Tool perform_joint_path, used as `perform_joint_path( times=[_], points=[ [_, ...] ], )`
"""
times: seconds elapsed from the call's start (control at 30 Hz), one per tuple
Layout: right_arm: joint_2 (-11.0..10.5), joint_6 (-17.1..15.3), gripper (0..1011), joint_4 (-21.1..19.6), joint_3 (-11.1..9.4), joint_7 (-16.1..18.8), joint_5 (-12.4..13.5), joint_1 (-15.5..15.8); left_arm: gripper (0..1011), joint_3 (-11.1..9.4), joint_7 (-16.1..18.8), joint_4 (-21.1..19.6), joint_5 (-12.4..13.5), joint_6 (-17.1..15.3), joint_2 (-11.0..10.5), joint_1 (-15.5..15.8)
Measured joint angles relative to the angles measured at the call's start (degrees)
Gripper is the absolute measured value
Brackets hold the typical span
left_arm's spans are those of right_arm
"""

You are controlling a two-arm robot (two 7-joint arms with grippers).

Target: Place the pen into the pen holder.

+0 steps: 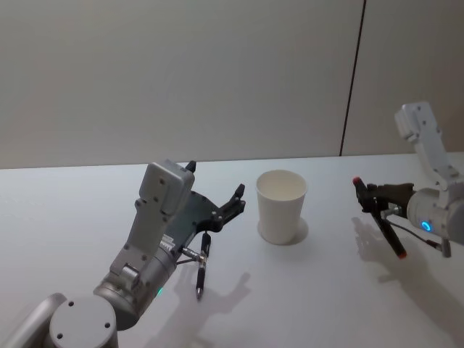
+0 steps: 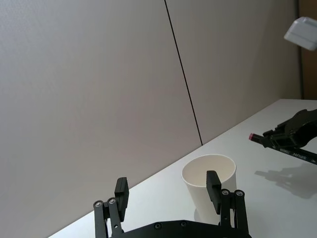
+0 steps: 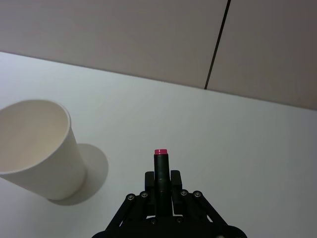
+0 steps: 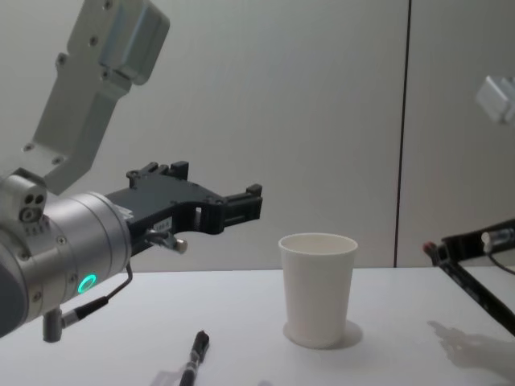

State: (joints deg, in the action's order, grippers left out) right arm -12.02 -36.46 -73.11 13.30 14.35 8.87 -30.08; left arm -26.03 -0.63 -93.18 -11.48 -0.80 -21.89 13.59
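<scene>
The pen holder, a plain white paper cup [image 1: 281, 205] [image 4: 317, 285] [image 3: 37, 144] [image 2: 210, 186], stands upright on the white table. To its right my right gripper [image 1: 370, 194] [image 3: 161, 178] is shut on a dark pen [image 1: 392, 237] [image 2: 297, 154] with a pink-red end, held above the table and aimed toward the cup. My left gripper [image 1: 215, 179] [image 2: 167, 183] [image 4: 217, 183] hovers open left of the cup. Under it a second black pen [image 1: 203, 264] [image 4: 195, 354] lies flat on the table, untouched.
The white table [image 1: 72, 217] runs back to a plain wall with a dark vertical seam [image 1: 353, 76]. Open surface lies in front of the cup and between it and the right gripper.
</scene>
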Motion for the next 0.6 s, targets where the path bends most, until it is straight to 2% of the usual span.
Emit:
perform_joint_path(
  times=[0.47,0.6],
  points=[
    [-1.0,12.5,173,-2.9,-0.2,0.9,-0.3,2.5,1000,0.0,0.0,0.0,0.0,0.0,0.0,0.0],
    [-1.3,17.4,173,-3.2,-0.3,1.3,-0.4,3.2,1000,0.0,0.0,0.0,0.0,0.0,0.0,0.0]
  ],
)
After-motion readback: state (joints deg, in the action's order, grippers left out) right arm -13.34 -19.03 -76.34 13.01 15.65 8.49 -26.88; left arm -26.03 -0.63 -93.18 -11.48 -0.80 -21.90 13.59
